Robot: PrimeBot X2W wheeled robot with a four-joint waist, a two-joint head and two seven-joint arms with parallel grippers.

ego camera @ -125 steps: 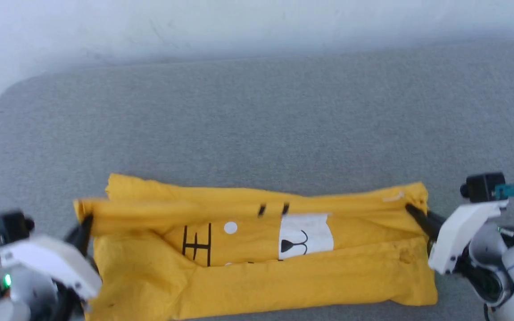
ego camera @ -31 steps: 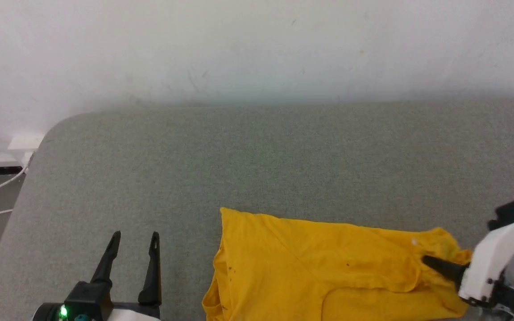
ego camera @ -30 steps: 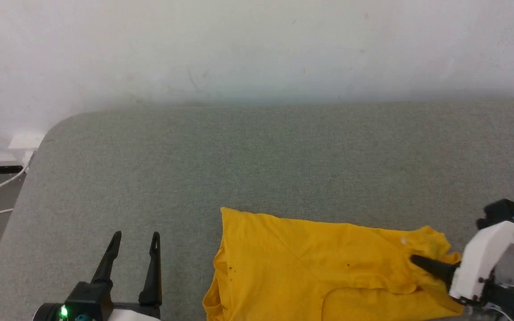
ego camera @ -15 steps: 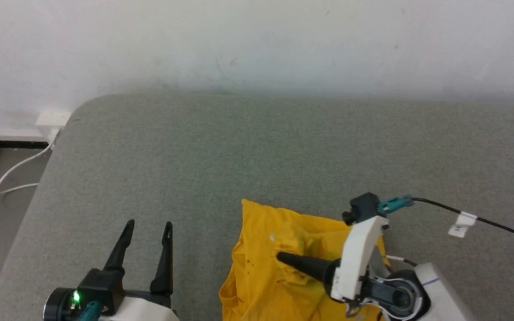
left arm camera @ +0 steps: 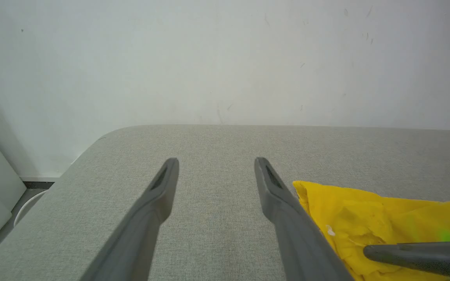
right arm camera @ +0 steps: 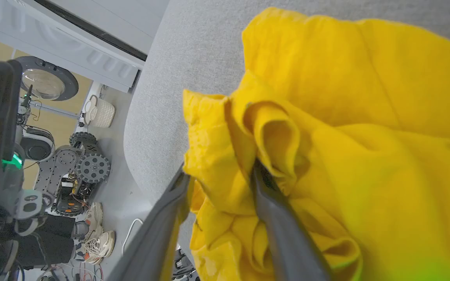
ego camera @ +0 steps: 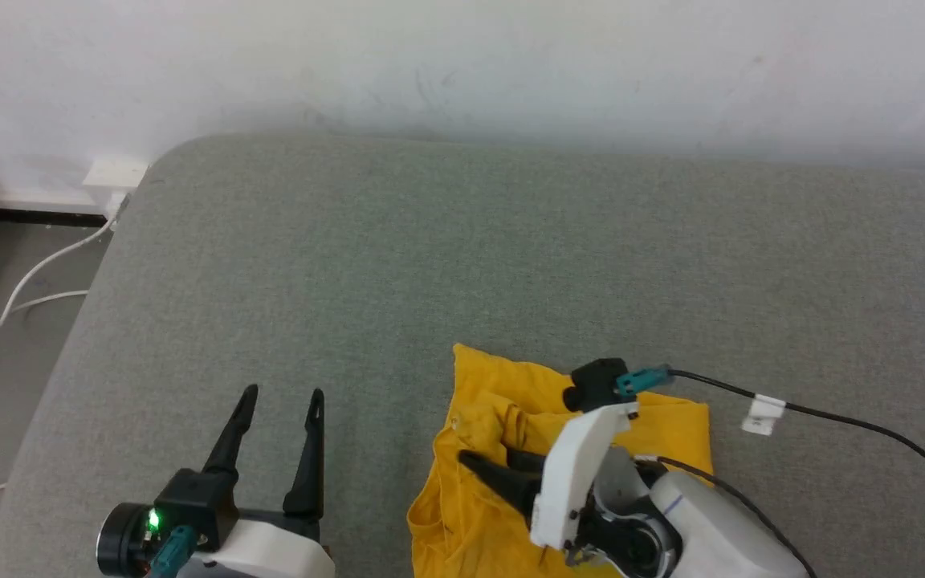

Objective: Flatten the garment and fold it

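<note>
My left gripper [ego camera: 283, 392] rests at the lower left, its two long dark fingers [left arm camera: 152, 203] pointing straight away from me and spread wide apart, with a green light [ego camera: 153, 520] glowing on the wrist behind them. My right arm reaches in from the lower right, the pale forearm [ego camera: 711, 526] angled inward and the white wrist housing [ego camera: 575, 466] turned so that the right gripper [ego camera: 485, 456] points toward my left side. Its fingers [right arm camera: 283, 234] lie low and nearly level, and I see them parted, not pressed together.

A crumpled yellow cotton T-shirt [ego camera: 503, 405] lies on the grey fabric-covered desk [ego camera: 462, 257]. The right gripper [ego camera: 485, 457] rests on it, dark fingers parted. The left gripper [ego camera: 283, 393] gapes well aside.
</note>
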